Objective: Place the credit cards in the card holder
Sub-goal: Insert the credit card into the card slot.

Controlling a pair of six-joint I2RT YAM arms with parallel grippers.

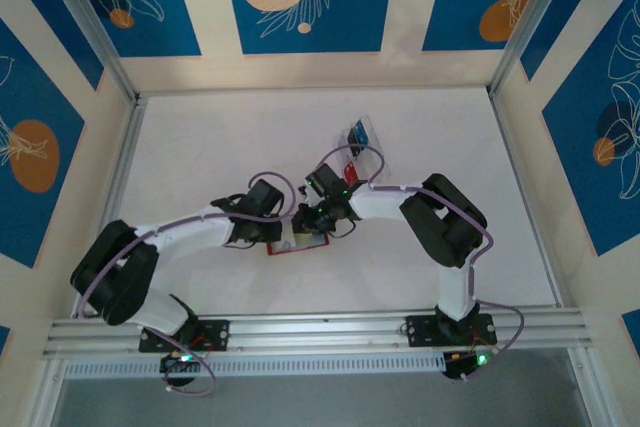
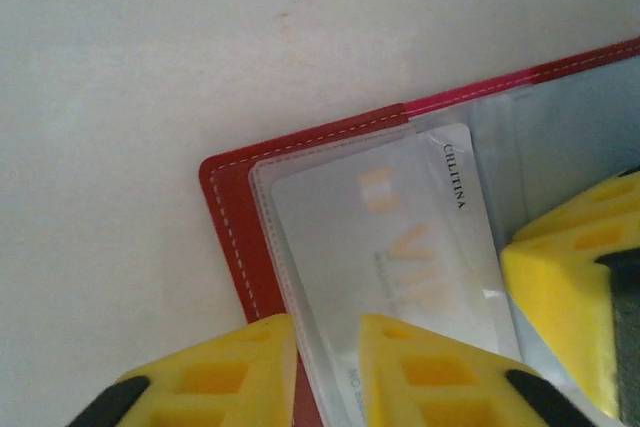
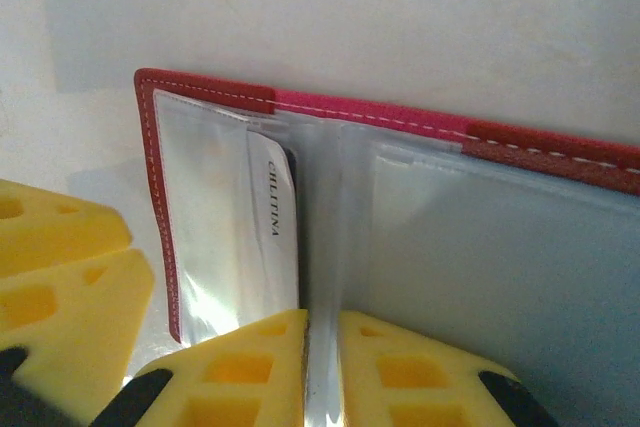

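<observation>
Red card holder open flat, pale card in sleeve

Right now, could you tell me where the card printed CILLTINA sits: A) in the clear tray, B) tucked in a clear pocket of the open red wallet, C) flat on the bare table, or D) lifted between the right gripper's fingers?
B: the card lies under the clear sleeve of the open red wallet, its printed edge near the fold.

walls: cream, blue floral panels | table: white | frame: aluminium rails | light: even
</observation>
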